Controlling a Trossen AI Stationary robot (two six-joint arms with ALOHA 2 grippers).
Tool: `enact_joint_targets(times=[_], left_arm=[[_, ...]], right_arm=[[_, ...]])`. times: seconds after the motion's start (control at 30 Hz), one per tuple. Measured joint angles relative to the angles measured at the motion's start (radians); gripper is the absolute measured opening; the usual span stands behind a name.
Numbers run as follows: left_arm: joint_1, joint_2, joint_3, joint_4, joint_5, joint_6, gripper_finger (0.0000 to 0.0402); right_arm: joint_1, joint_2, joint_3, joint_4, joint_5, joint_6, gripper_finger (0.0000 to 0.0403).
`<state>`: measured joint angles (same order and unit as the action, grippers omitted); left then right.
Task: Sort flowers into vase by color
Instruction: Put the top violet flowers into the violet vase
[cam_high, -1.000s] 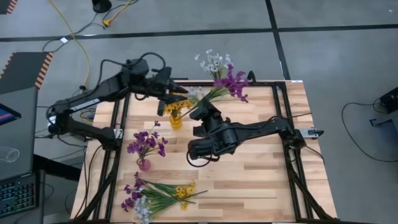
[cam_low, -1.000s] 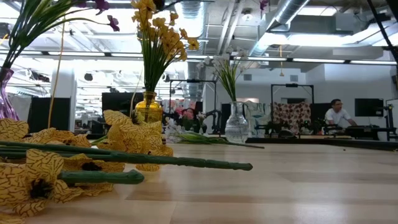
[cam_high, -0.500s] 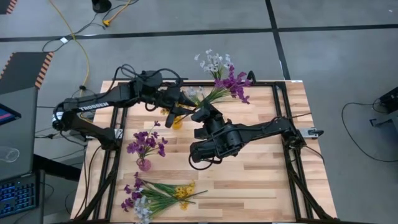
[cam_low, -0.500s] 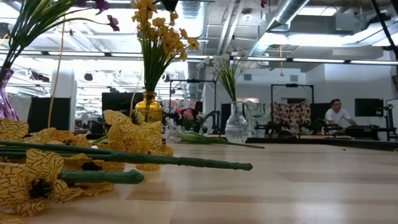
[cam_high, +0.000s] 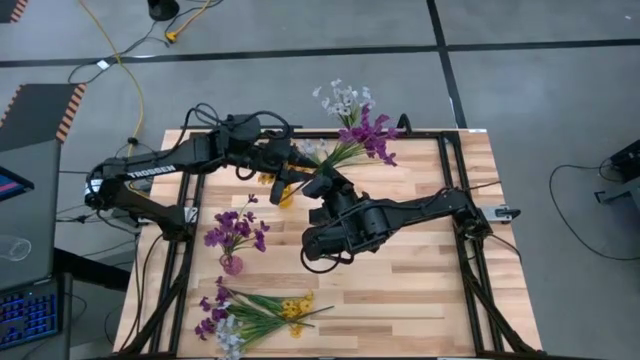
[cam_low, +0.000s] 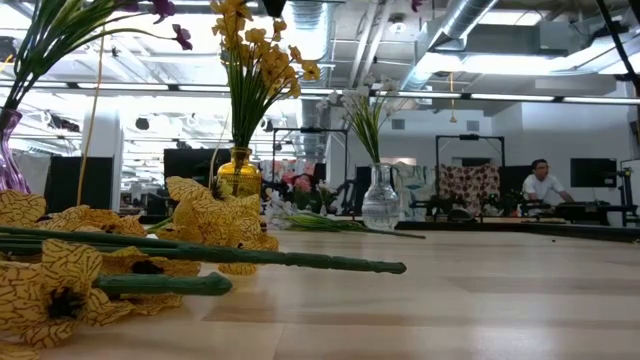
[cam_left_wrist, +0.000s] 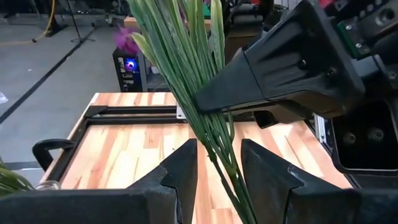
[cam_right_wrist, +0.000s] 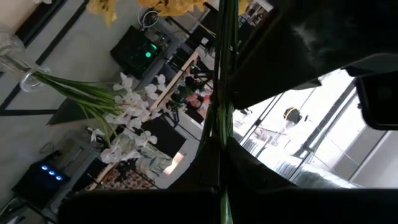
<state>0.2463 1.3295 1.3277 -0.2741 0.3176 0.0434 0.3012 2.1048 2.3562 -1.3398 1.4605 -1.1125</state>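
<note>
My right fingers (cam_right_wrist: 258, 174) are clenched on the green stems (cam_left_wrist: 202, 93) of a purple spray, held up over the far middle of the desk (cam_high: 420, 280). Its purple blossoms (cam_high: 340, 98) fan out by the desk's far edge. The long axis of the spray runs from those heads back down to my right grip, slanting toward the desk's centre.

My left fingers (cam_left_wrist: 180, 177) are released and spread, one on each side of the same stems, just below where the right fingers pinch them. Nothing is squeezed there yet. I judge the next step to be a handover, so what matters is that the stems lie across my left gap, not along it. The left arm is the nearer one to the free stem ends.

Close around: the yellow vase (cam_high: 283, 192) with its yellow flowers (cam_low: 255, 60) stands right under both wrists, so a careless drop of either arm could knock it. The clear vase (cam_low: 380, 205), with a few green stems in it, is just beyond. The purple vase (cam_high: 231, 264) with purple flowers (cam_high: 235, 228) stands nearer the left side, well apart. An unsorted pile (cam_high: 250, 315) of loose flowers waits along the near edge.
</note>
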Motion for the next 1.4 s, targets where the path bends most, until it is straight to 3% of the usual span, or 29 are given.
enact_joint_targets(times=[0.23,0.53,1.03,1.4], left_arm=[[-0.002,0.033,-0.001,0.001,0.062,-0.047,0.011],[-0.003,0.079,-0.001,0.012,0.064,-0.048,0.0109],[-0.002,0.071,-0.001,0.031,0.061,-0.041,0.0054],[-0.002,0.071,-0.001,0.051,0.063,0.017,0.0109]], right_arm=[[-0.001,0.0,0.0,0.017,-0.028,-0.075,0.0031],[0.002,0.0,0.0,0.034,-0.041,-0.078,0.0031],[0.002,0.0,0.0,0.037,-0.047,-0.077,0.0032],[0.002,0.0,0.0,0.039,-0.058,-0.074,0.0032]])
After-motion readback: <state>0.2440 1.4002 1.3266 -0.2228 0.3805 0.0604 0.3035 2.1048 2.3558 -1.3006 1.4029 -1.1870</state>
